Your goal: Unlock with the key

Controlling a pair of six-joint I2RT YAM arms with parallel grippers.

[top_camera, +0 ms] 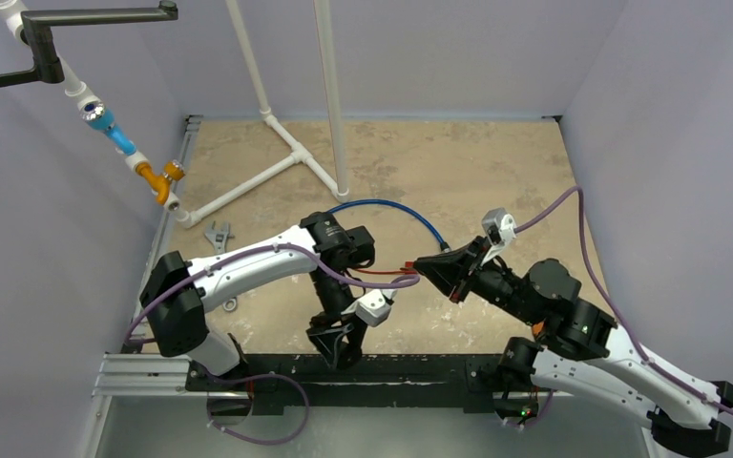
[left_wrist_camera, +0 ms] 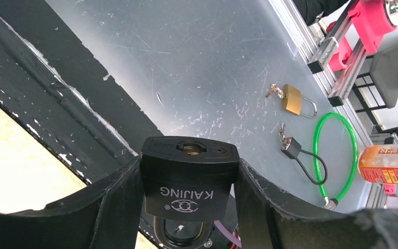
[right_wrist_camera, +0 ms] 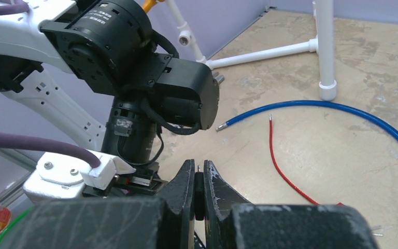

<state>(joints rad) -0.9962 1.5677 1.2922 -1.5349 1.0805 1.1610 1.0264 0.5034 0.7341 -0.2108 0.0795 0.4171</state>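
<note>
My left gripper point(left_wrist_camera: 189, 179) is shut on a black KAIJING padlock point(left_wrist_camera: 189, 181), keyhole end pointing away from the wrist, shackle toward it. In the top view the left gripper point(top_camera: 336, 345) hangs at the table's near edge. My right gripper point(right_wrist_camera: 199, 179) is shut on a black-headed key point(right_wrist_camera: 199, 193), held edge-on with a thin metal tip showing between the fingertips. In the top view the right gripper point(top_camera: 427, 271) points left toward the left arm's wrist, apart from the padlock.
A blue cable point(top_camera: 396, 212) and a red wire point(right_wrist_camera: 280, 161) lie on the tan table. A white pipe frame point(top_camera: 286, 153) stands at the back. A brass padlock point(left_wrist_camera: 292, 99), a small cable lock point(left_wrist_camera: 291, 147) and a green cable point(left_wrist_camera: 337, 155) lie on the grey floor.
</note>
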